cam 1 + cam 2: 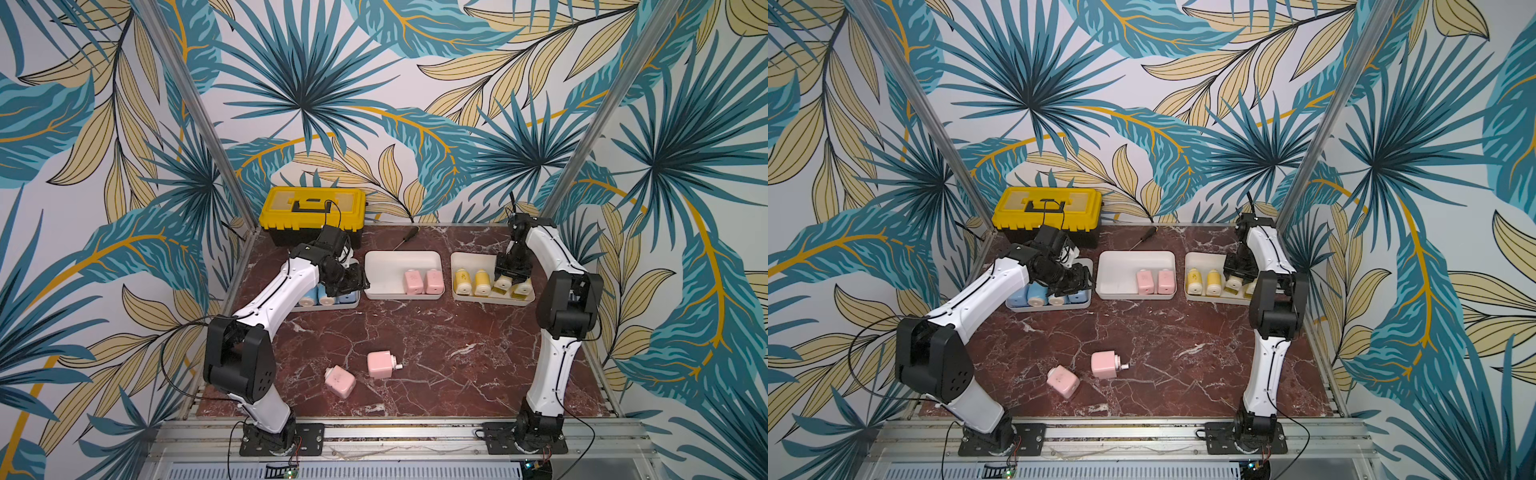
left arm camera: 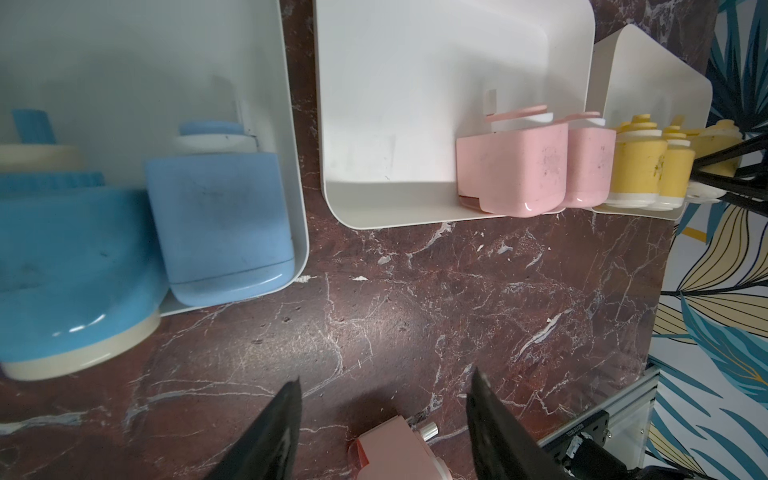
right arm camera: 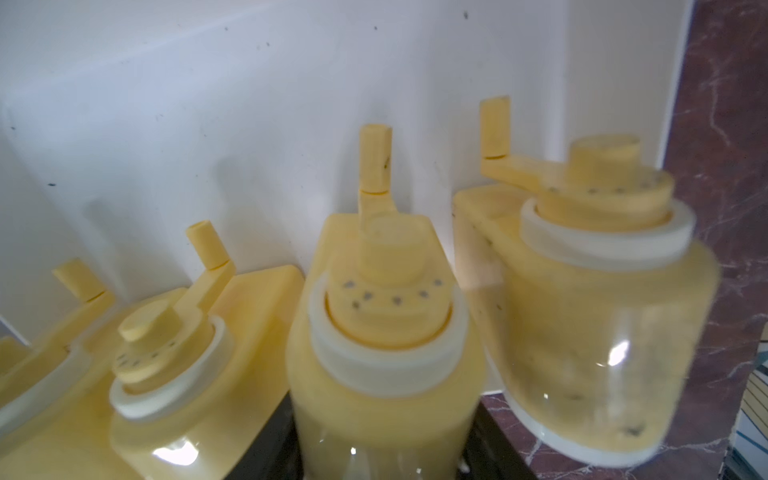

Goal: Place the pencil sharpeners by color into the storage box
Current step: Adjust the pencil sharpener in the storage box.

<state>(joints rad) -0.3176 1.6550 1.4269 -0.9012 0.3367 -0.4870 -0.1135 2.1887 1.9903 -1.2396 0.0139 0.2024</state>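
While left jaws gape, right jaws clasp glossy rounded yellow sharpener (image 3: 386, 374)

glossy plastic pencil sharpeners (image 3: 386, 374); veined marble-look tabletop (image 1: 415, 332)

- Two arms, the left arm (image 1: 270, 299) and the right arm (image 1: 552, 257), share one build: glossy white link shells between bulky black joint housings
- The left elbow housing (image 1: 239, 361) has a cluster of small round holes on its face
- Thin black cables (image 1: 166, 353) loop loose from the joints and run in seams along the white links
- Each base is a black plate (image 1: 282, 438) bolted to a silver aluminium rail with visible screws
- Left gripper fingers (image 2: 266, 432) are matte black, tapering wedges
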